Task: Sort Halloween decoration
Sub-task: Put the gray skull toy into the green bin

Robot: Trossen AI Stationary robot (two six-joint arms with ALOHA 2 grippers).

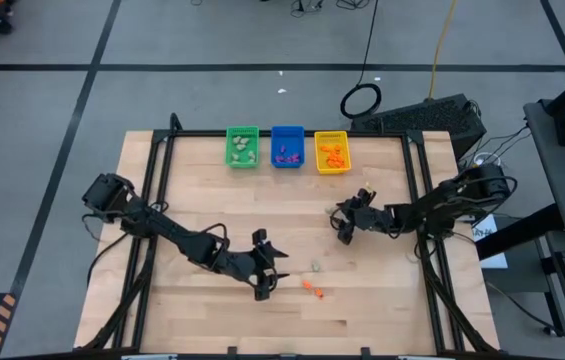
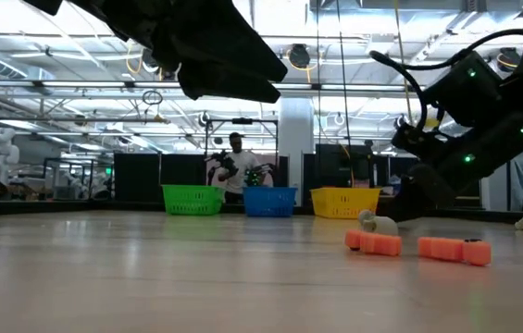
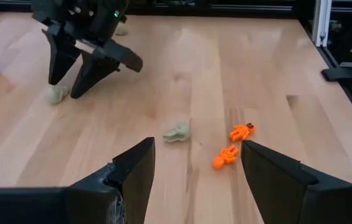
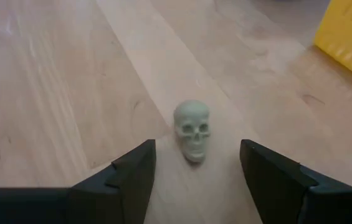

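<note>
Pale skull trinket (image 4: 192, 131) lies on the bare wood well short of the yellow bin (image 1: 331, 152), framed just ahead of the right gripper (image 4: 194, 180), whose fingers stand apart, nothing held; a straight descent is judged best, fingers seated either side of the skull before closing, since it is small and rounded and could squirt out. Left gripper (image 3: 195, 180) hangs spread and empty farther from the yellow bin, above a pale trinket (image 3: 177, 132) and two orange figures (image 3: 233, 145); those are best left until the skull is dropped with the other pale pieces in the green bin (image 1: 242, 147).
</note>
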